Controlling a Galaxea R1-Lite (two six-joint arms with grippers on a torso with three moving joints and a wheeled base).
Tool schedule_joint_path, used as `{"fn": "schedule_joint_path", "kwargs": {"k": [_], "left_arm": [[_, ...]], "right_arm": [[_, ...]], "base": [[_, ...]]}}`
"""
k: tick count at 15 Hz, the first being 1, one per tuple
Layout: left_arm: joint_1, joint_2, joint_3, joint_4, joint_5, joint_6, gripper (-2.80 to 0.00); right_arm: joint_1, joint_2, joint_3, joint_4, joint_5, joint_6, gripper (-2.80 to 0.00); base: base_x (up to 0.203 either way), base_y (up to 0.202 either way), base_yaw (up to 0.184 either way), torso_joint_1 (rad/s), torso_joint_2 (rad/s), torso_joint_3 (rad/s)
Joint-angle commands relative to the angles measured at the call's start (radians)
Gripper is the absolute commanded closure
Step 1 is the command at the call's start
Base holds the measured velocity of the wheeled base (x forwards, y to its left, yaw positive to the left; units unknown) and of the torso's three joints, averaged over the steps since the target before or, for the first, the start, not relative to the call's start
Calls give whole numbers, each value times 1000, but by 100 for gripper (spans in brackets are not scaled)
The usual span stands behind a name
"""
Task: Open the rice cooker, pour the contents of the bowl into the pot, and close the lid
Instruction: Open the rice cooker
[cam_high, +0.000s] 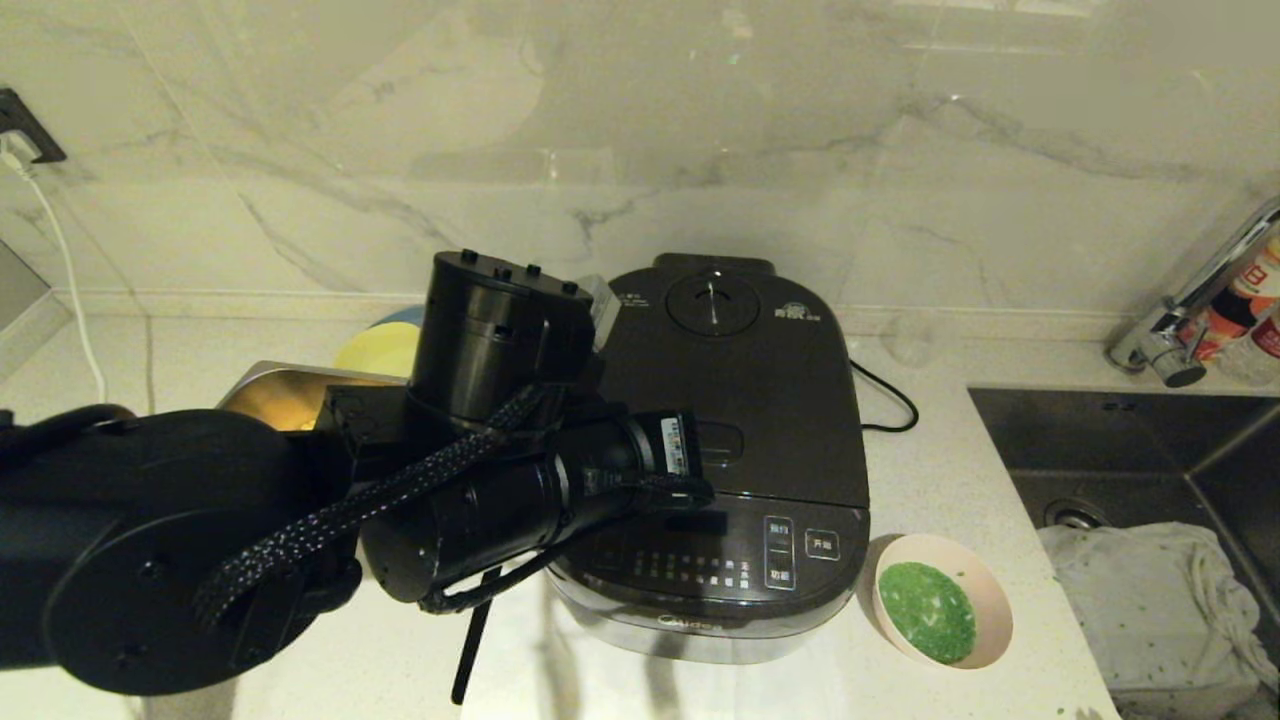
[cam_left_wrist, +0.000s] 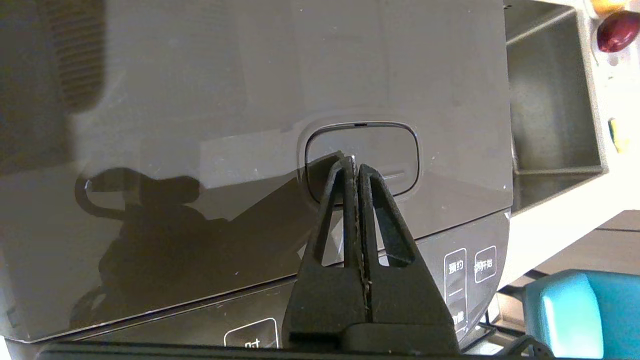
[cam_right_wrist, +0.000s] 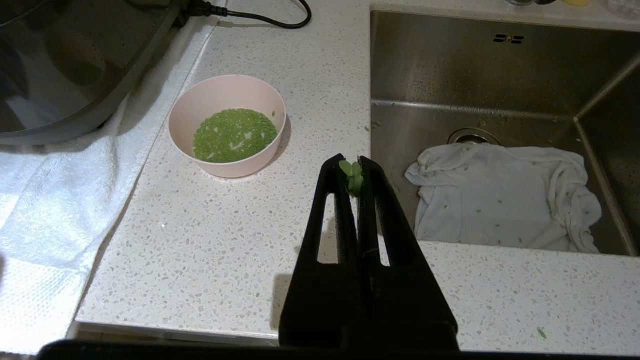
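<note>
The left gripper (cam_left_wrist: 355, 167) has its fingers pressed together w/ nothing between them, tips on the oval release button (cam_left_wrist: 361, 159) of the rice cooker (cam_high: 735, 440), whose lid (cam_high: 740, 385) is down, so the pot isn't visible. Risk: the thin closed tips look set toward the button's 7 o'clock edge, so a push could skid off the glossy top w/o tripping the latch; and if the lid springs up, it may hit the wrist hanging over it. The bowl (cam_high: 943, 598) sits on the counter (cam_right_wrist: 240, 235) at approx 4 o'clock from the cooker, just beside its front corner, upright, holding the chopped green bits (cam_right_wrist: 235, 135) as a shallow layer well below the rim. The right gripper (cam_right_wrist: 354, 172) hovers over the counter between bowl and sink (cam_right_wrist: 480, 70), pinched on a few green bits; not visible in head view. A crumpled cloth (cam_right_wrist: 505, 195) lies in the sink.
</note>
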Motion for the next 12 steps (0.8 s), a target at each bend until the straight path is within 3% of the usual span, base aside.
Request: {"fn": "schedule_joint_path", "kwargs": {"k": [1, 7, 12], "left_arm": [[1, -1, 4, 0, 5, -3, 0], [1, -2, 13, -1, 3, -3, 0], [2, -88, -62, -32, 6, -4, 0]], "right_arm": [[0, 0, 0, 0, 1, 0, 0], [0, 0, 0, 0, 1, 0, 0], [0, 0, 0, 0, 1, 0, 0]], "base": [[0, 0, 0, 0, 0, 0], [0, 0, 0, 0, 0, 0], [0, 0, 0, 0, 0, 0]]}}
